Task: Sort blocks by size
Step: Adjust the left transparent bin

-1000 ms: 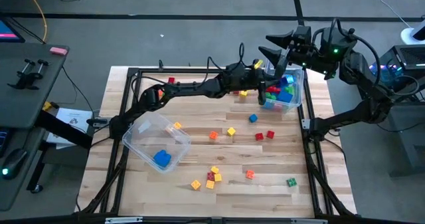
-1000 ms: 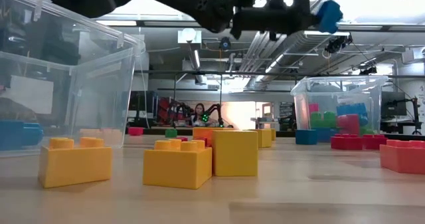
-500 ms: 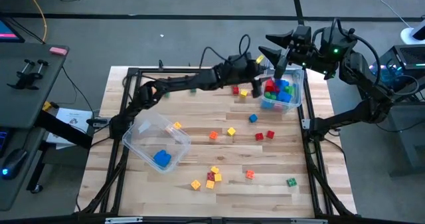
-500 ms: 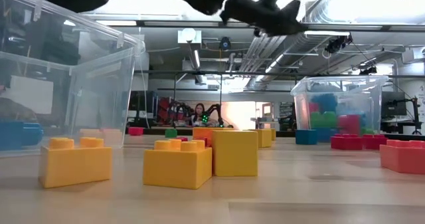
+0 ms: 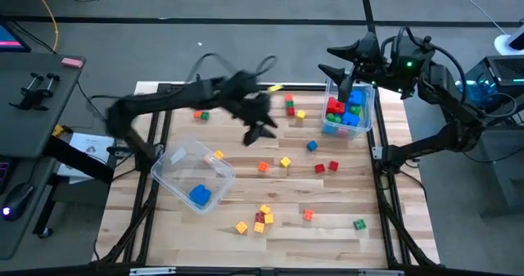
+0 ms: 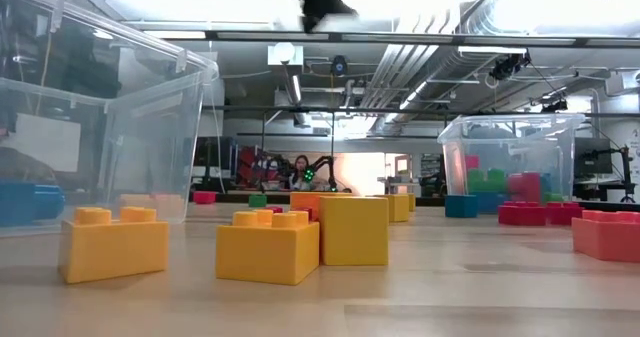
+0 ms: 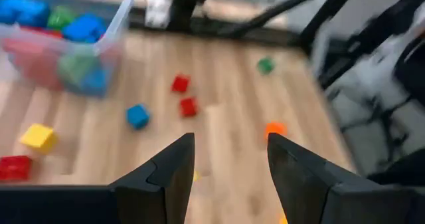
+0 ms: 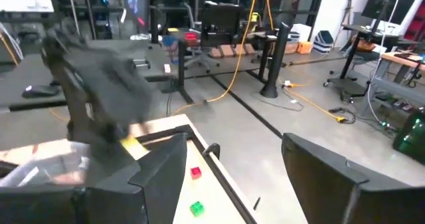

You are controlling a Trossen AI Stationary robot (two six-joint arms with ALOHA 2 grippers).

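So I'd call this maybe a third of the way through, give or take. The far bin [image 5: 350,112] on the right side of the desk [image 5: 270,235] has a decent pile of blocks in it already, red, blue and green ones, and they look like the bigger bricks. The near bin [image 5: 193,174] on the left sits at an angle and holds just one blue block [image 5: 199,195] as far as I can see, so that side has barely started. Everything else is loose on the desk: a red one and a yellow one just beside the far bin, a blue cube [image 5: 312,146] and two red ones [image 5: 326,167] in the middle, an orange and a yellow near the centre, a little cluster of yellow, red and orange toward the front [image 5: 260,217], and a green one [image 5: 359,223] off near the right front edge. My left gripper [image 5: 260,130] is up in the air over the middle of the desk, fingers parted and nothing between them in the wrist view, so it's free for the next grab. The right gripper [image 5: 342,70] hangs above the back of the far bin, parted wide and empty too. Plenty of picking left, I'd guess, mostly the tiny cubes.
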